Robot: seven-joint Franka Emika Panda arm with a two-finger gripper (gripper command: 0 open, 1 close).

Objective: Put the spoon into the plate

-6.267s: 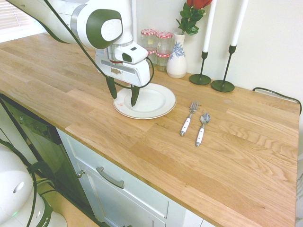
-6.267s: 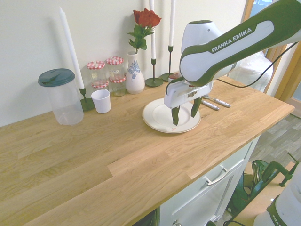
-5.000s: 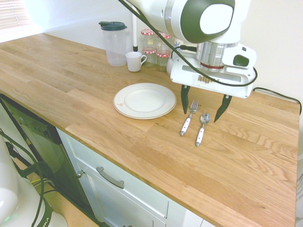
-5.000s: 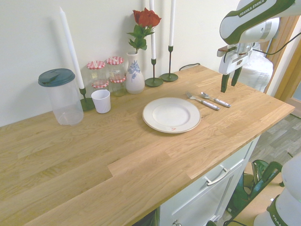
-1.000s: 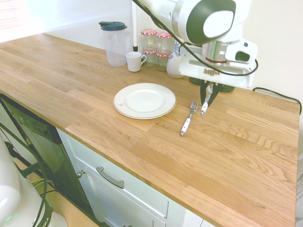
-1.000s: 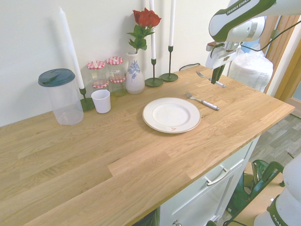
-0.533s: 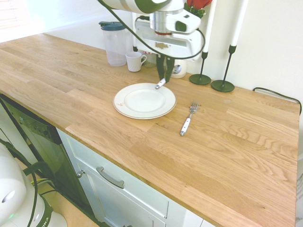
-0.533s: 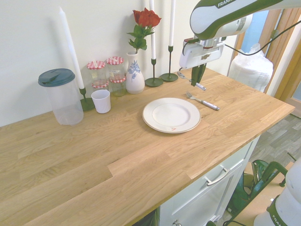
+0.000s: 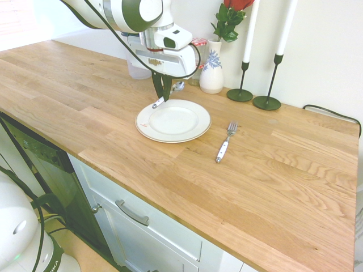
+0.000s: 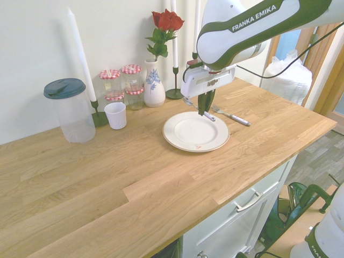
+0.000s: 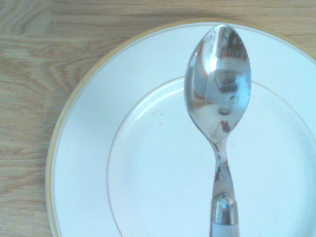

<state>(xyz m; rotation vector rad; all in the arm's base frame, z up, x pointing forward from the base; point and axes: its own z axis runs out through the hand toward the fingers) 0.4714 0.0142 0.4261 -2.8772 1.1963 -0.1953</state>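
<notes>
The near strip of the worktop (image 9: 170,170) holds nothing that matters to the job. A little further in lies the fork (image 9: 224,143), flat on the wood to the right of the plate (image 9: 195,126) and well apart from it; it is not part of the task and stays out of the way.

The plate itself sits flat, with nothing lying in it yet (a small reddish speck shows on its near-left rim). Over its far-left edge hangs the hand (image 9: 160,93), pointing straight down with its fingers closed tight on the spoon (image 9: 168,94). The grip is on the spoon's middle: the white handle end sticks out low toward the near left, the silver bowl toward the far right. In the wrist view the spoon's bowl (image 11: 218,84) shows over the plate's white face (image 11: 148,187), so the pick-up and most of the carry look done.

What is left is the last bit: lowering the spoon and letting it go. From these angles I cannot quite tell whether it is centred enough over the plate; the handle tip seems close to the rim.

Behind, against the wall, stand a vase (image 9: 212,72) and two candlesticks (image 9: 254,96).
</notes>
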